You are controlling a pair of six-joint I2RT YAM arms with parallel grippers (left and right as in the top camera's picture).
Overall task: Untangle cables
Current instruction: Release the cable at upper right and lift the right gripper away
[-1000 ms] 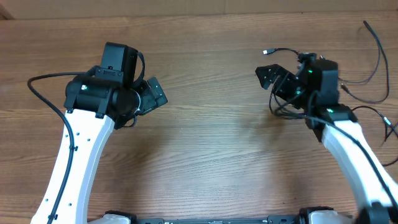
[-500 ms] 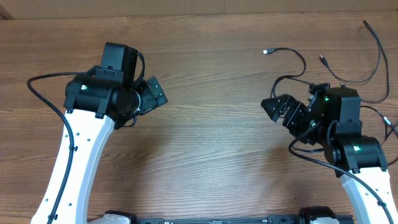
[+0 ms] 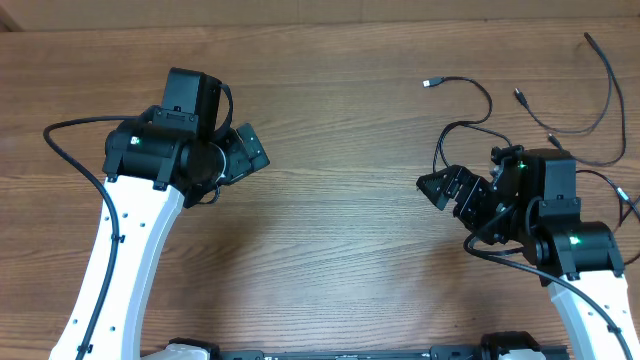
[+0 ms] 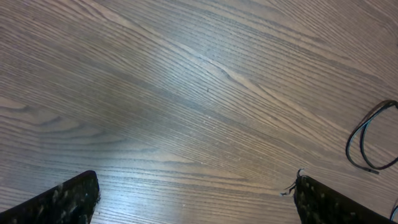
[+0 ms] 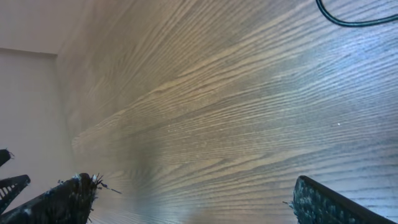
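Rightward, cables (image 3: 432,83) strew wood-grain table (image 3: 330,120), pale backdrop (image 5: 25,93) beyond.

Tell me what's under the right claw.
Under the open right claw, bare wooden table shows; one black cable crosses the wrist view's top right corner. The wood directly beneath each fingertip is bare.

Tabletop (image 3: 340,270) surfaced in softly sheened wood grain, cables (image 3: 462,80) sheathed in smooth black plastic, arm shells (image 3: 120,260) moulded in glossy white plastic, wrist housings (image 3: 150,152) matt black.
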